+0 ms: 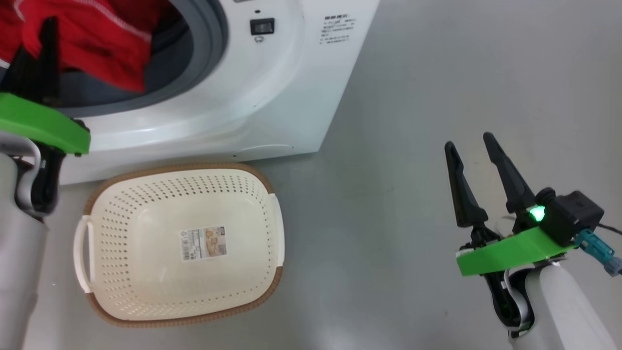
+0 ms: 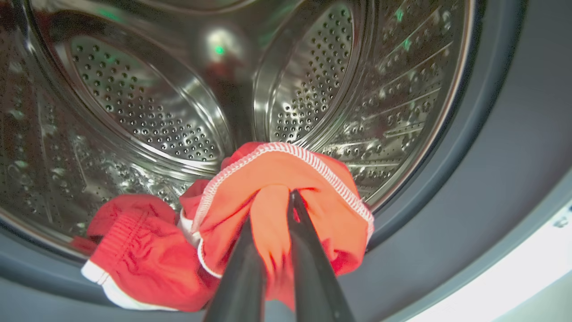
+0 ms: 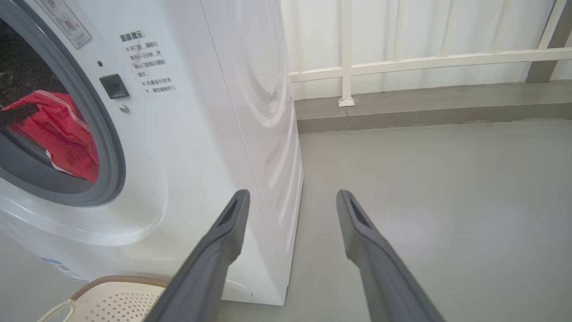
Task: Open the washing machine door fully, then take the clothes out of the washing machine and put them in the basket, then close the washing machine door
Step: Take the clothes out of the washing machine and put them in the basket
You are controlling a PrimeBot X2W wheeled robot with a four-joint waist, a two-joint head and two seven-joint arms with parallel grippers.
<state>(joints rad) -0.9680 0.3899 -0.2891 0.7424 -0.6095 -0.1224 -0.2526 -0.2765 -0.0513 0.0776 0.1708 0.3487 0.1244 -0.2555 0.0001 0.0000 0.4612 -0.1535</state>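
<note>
Clothes [image 2: 277,174] at washing machine [image 1: 272,97] mouth, clenched by left gripper [image 2: 270,208]; basket [image 1: 97,194] empty; right gripper [image 1: 469,141] released; transfer and door-closing outstanding.

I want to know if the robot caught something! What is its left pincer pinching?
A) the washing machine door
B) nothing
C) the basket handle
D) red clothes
D: the left pincer is shut on a fold of the red clothes at the mouth of the washing machine.
</note>
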